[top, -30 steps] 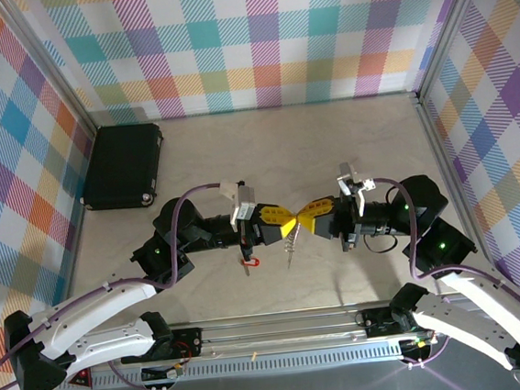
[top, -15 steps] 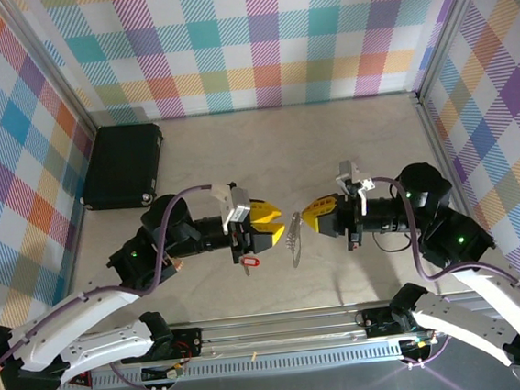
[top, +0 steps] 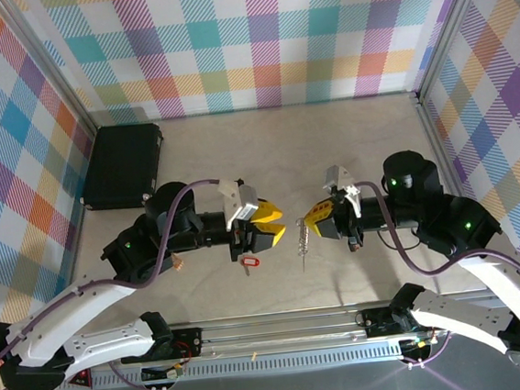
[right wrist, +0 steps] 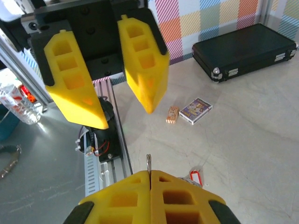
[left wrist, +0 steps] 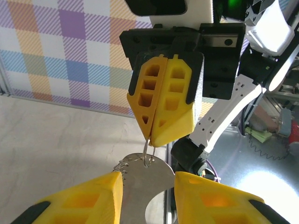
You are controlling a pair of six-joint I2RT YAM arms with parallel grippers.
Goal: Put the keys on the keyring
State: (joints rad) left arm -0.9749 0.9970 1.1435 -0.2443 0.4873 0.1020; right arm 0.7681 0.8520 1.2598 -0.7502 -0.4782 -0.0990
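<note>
My right gripper (top: 310, 218) is shut on the keyring (top: 302, 240), whose thin silver pieces hang from it well above the table. In the right wrist view, the ring's edge (right wrist: 148, 161) pokes out between that gripper's closed yellow fingers (right wrist: 150, 173). My left gripper (top: 277, 226) stands open a short way to the left, facing the right one. In the left wrist view, the keyring's flat silver plate (left wrist: 135, 186) sits in the gap between the left gripper's spread fingers (left wrist: 148, 176) without touching them. The red-headed key (top: 248, 262) lies on the table below the left gripper, and it appears again (right wrist: 195, 176) in the right wrist view.
A black case (top: 124, 165) lies at the far left of the table (top: 329, 142). A small card box (right wrist: 195, 110) and a little wooden block (right wrist: 173, 114) lie on the table behind the left gripper. A metal rail (top: 282, 326) runs along the near edge.
The two grippers were together at the keyring. The left one has opened and drawn back to the left. The right one keeps the keyring, which now hangs slightly further right. The red key has stayed put.
</note>
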